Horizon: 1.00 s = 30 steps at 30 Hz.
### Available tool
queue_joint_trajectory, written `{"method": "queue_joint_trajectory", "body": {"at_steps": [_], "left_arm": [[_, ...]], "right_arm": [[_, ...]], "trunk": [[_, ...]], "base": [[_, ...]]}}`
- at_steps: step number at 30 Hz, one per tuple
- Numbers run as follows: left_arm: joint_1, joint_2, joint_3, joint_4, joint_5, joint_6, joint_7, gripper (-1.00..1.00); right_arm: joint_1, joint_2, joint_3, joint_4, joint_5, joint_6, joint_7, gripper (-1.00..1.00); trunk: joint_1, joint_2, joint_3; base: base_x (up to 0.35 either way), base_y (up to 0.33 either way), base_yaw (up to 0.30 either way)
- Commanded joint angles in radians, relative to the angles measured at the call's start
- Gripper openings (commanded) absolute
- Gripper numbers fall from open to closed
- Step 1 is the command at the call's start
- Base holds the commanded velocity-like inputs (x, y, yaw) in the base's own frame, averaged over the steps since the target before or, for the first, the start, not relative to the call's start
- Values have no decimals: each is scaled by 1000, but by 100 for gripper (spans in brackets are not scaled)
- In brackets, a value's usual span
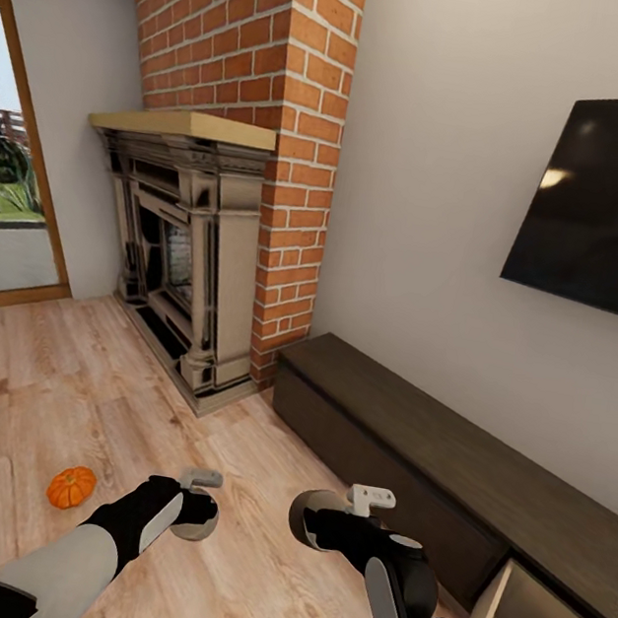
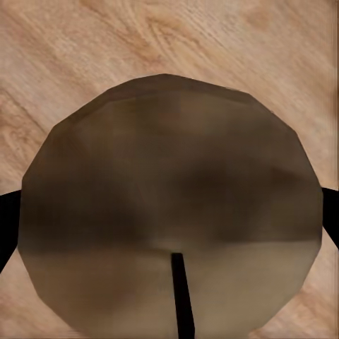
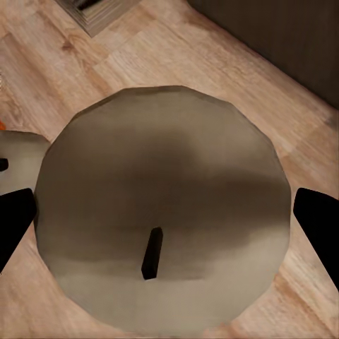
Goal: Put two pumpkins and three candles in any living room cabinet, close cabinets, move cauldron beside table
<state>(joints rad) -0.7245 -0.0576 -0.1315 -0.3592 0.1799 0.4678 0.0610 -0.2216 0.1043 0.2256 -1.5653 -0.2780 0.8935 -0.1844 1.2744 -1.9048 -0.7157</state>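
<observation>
Left gripper (image 1: pixel 196 516): in our left wrist view the black fingers (image 2: pixel 7 222) show only as slivers at the frame's left and right edges, pressed against a stubby grey-brown candle (image 2: pixel 169 205) with a dark wick, so we read it as clamped on that candle. Wood-plank floor (image 2: pixel 212 35) fills the background there.

Right gripper (image 1: pixel 315 522): same picture in our right wrist view, with black fingertips (image 3: pixel 318 226) at both side edges flanking a second candle (image 3: pixel 162 212), wick visible low centre. We read it as gripping that one too. A bit of another pale rounded shape sits at the left edge of that frame; we can't tell what it is.

In the head view both grippers sit lower centre of the frame, near each other, above the floor (image 1: pixel 37 386). The candles appear there as greyish round shapes at the wrists, detail too small to resolve.

One orange pumpkin (image 1: pixel 71 487) lies on the floor at lower left, just left of the left arm, not touching it.

The dark brown cabinet (image 1: pixel 409 435) runs from centre to lower right along the wall. At the bottom right corner one drawer (image 1: pixel 520 612) stands open, pale interior showing.

Brick chimney with fireplace (image 1: pixel 192 261) at upper left and centre, black TV (image 1: pixel 614 208) on the wall at upper right, glazed door (image 1: pixel 7 201) at the left edge.
</observation>
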Motion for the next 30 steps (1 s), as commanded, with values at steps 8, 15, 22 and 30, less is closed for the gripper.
{"method": "queue_joint_trajectory", "body": {"at_steps": [8,15,22,30], "left_arm": [[0,1,-8,-1,10,5,7,-100],[0,1,-8,-1,10,5,7,-100],[0,1,-9,-1,10,5,7,-100],[0,1,-8,-1,10,5,7,-100]], "right_arm": [[-1,0,1,-1,-10,3,-10,-100],[-1,0,1,-1,-10,2,-10,-100],[-1,0,1,0,-11,2,-10,-100],[-1,0,2,-1,-16,2,-7,-100]], "trunk": [[-31,56,37],[-58,105,69],[-85,154,102],[-115,210,130]], "base": [[0,0,-4],[-138,0,0],[-321,0,0],[-137,0,0]]}}
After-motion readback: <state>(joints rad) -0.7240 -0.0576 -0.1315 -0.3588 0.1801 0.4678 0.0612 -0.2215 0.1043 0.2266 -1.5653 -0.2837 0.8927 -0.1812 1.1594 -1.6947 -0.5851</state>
